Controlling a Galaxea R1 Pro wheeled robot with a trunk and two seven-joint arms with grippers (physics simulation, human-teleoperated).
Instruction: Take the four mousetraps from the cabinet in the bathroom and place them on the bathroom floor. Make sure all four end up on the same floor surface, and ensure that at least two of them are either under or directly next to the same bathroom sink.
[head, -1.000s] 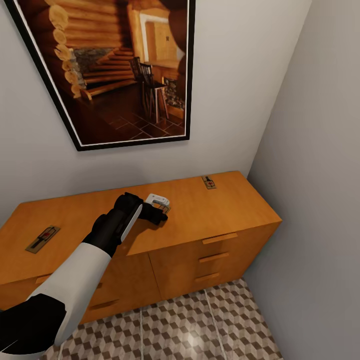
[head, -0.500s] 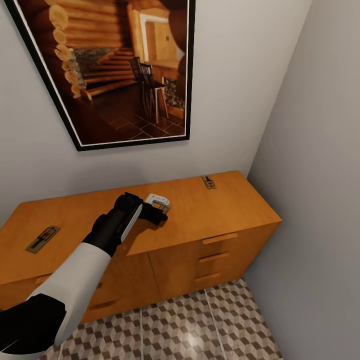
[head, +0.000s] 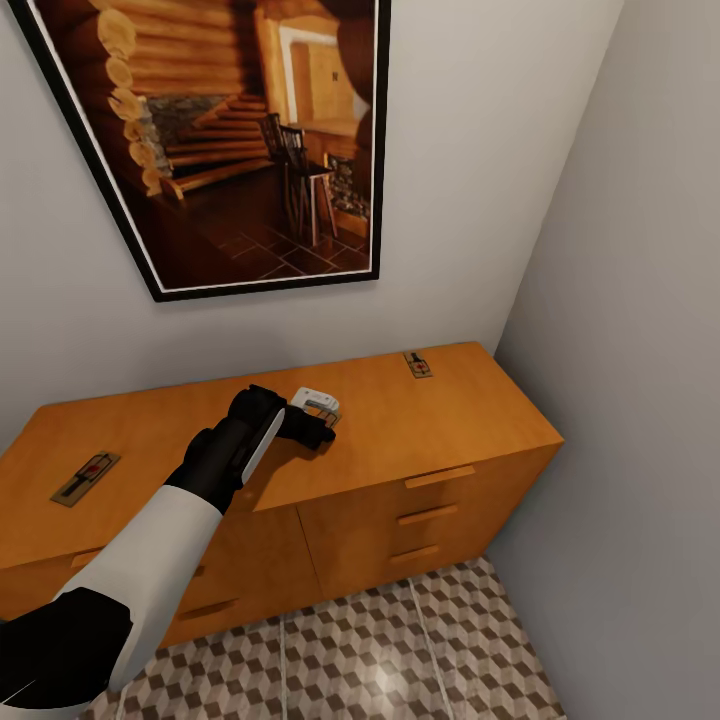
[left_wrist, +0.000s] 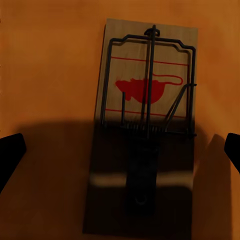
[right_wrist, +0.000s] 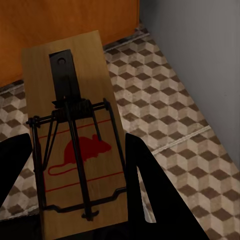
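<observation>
Left gripper (head: 318, 428) wide over mousetrap (left_wrist: 145, 117), mid-frame on cabinet (head: 440, 420) | unchanged for 1 s, no grasp yet | right gripper (right_wrist: 75, 165) holds second trap (right_wrist: 75, 150)

White forearm (head: 150, 560), black end effector (head: 322, 434)

Four tan wooden mousetraps, each with dark wire bar and spring over a red mouse print. One (head: 86, 477) flat on the left end of the orange-brown cabinet (head: 440, 415) top, lying askew. Another (head: 418, 364) flat near the back right corner. A third (left_wrist: 146, 120) flat on the top under the left hand (head: 318, 424), between its spread fingertips (left_wrist: 9, 156). A fourth (right_wrist: 75, 160) gripped in the right hand (right_wrist: 75, 200), above the cube-patterned bathroom floor (right_wrist: 170, 110).
</observation>
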